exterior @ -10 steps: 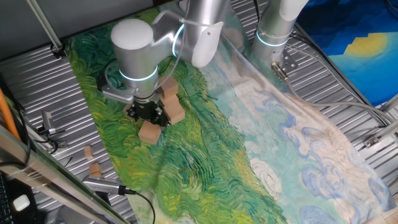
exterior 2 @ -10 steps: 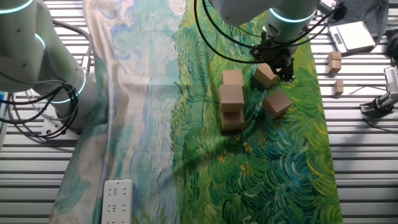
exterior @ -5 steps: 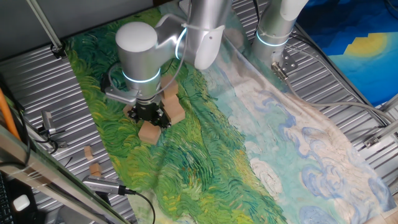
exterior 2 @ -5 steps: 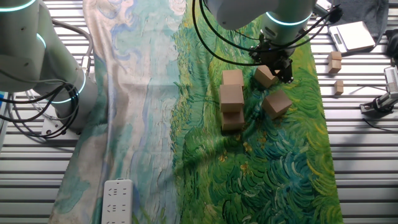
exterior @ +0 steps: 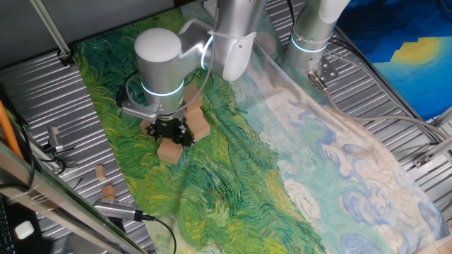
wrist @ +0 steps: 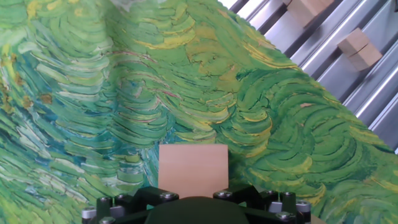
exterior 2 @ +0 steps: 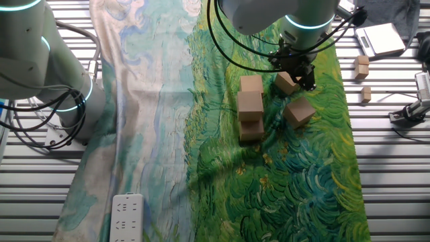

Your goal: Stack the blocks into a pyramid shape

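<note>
Hovering over one plain light-brown wooden cube [wrist: 193, 167] with my gripper [exterior 2: 293, 75], jaws wide open, at twelve o'clock of the green painted cloth [exterior 2: 295, 175].

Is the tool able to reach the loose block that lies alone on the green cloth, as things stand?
Probably yes. The loose block lies apart from the stacked blocks, with open cloth around it, close to the tool, which seems to hold no block.
</note>
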`<state>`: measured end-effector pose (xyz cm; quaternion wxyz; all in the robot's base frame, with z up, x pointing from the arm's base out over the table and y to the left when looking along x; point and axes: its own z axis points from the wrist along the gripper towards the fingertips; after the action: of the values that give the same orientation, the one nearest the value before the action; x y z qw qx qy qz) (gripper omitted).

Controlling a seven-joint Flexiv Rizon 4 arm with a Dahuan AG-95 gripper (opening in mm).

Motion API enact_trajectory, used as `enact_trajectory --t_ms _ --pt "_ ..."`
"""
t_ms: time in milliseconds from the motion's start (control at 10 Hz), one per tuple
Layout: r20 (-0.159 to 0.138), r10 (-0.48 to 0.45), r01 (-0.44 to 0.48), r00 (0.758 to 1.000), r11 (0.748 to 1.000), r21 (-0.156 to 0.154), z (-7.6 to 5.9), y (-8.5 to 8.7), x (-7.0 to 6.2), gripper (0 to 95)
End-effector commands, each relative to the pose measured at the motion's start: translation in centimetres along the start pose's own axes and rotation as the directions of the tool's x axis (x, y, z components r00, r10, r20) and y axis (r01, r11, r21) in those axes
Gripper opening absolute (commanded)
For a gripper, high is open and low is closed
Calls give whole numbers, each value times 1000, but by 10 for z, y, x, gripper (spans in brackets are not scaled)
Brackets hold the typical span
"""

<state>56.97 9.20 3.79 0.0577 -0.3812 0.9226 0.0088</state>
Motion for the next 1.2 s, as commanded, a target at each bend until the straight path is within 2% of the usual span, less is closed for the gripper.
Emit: enact_trajectory --t_ms 100,200,300,600,800,1200 --pt "2 1 -1 1000 1000 6 1 0 0 950" --pt "2 -5 5 1000 1000 7 2 0 0 950" --pt "2 -7 7 1000 1000 8 2 0 0 760" --pt "-2 -13 13 1000 1000 14 3 1 0 760" --pt "-3 -5 6 1000 1000 17 3 1 0 0" --pt "-8 -4 4 1000 1000 18 0 0 -1 0"
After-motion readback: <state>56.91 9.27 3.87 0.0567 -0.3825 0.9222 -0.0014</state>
